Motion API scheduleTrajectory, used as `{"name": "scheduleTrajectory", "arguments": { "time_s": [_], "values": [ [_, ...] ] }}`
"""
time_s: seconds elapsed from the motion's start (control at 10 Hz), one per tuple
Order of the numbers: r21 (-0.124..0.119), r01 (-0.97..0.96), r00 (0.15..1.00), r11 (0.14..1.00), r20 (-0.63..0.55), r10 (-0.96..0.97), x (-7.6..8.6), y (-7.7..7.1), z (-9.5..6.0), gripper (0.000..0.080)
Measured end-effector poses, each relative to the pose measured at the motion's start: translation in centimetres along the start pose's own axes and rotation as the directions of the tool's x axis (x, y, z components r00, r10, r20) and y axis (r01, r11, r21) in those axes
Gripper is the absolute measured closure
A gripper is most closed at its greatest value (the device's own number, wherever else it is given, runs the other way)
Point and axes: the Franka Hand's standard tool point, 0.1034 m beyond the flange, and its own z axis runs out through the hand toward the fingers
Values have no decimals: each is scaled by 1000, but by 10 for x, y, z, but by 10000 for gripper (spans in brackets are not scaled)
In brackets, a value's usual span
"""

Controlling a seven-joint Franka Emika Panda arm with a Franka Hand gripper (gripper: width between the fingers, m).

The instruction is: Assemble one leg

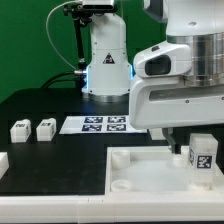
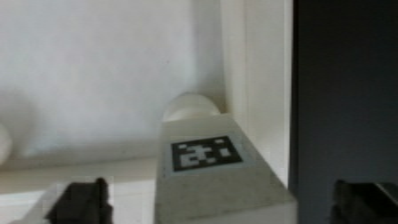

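One leg (image 1: 201, 160), a small white block with a black-and-white tag, stands upright on the large white panel (image 1: 140, 170) near its corner at the exterior view's right. My gripper (image 1: 192, 148) hangs right over it. In the wrist view the leg (image 2: 214, 155) sits between my two dark fingers (image 2: 80, 202), with a gap on each side, so the gripper (image 2: 222, 208) is open around it and not touching. The leg's far end meets a round corner socket (image 2: 192, 104) of the panel (image 2: 89, 80). Two more legs (image 1: 19, 130) (image 1: 45, 128) lie at the exterior view's left.
The marker board (image 1: 103, 124) lies on the black table behind the panel. A white part (image 1: 3, 160) shows at the exterior view's left edge. The arm's base (image 1: 105, 60) stands at the back.
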Motion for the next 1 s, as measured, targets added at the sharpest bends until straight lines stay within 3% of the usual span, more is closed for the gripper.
{"name": "scheduleTrajectory", "arguments": {
  "time_s": [0.1, 0.2, 0.3, 0.5, 0.7, 0.8, 0.9, 1.0],
  "values": [
    [1, -12, 1000, 1000, 0, 12, 0, 0, 0, 400],
    [0, -109, 994, 994, 1, 109, 0, 2, 0, 400],
    [1, -210, 978, 978, 2, 210, 0, 2, 0, 501],
    [18, -462, 887, 887, 15, 462, 2, 3, -1, 502],
    [34, -746, 666, 665, 51, 744, 2, 2, 1, 502],
    [43, -859, 512, 510, 71, 856, 3, 2, 3, 503],
    [53, -925, 381, 377, 91, 920, 3, 2, 4, 503],
    [48, -965, 263, 259, 102, 959, 4, 1, 4, 503]
  ]
}}
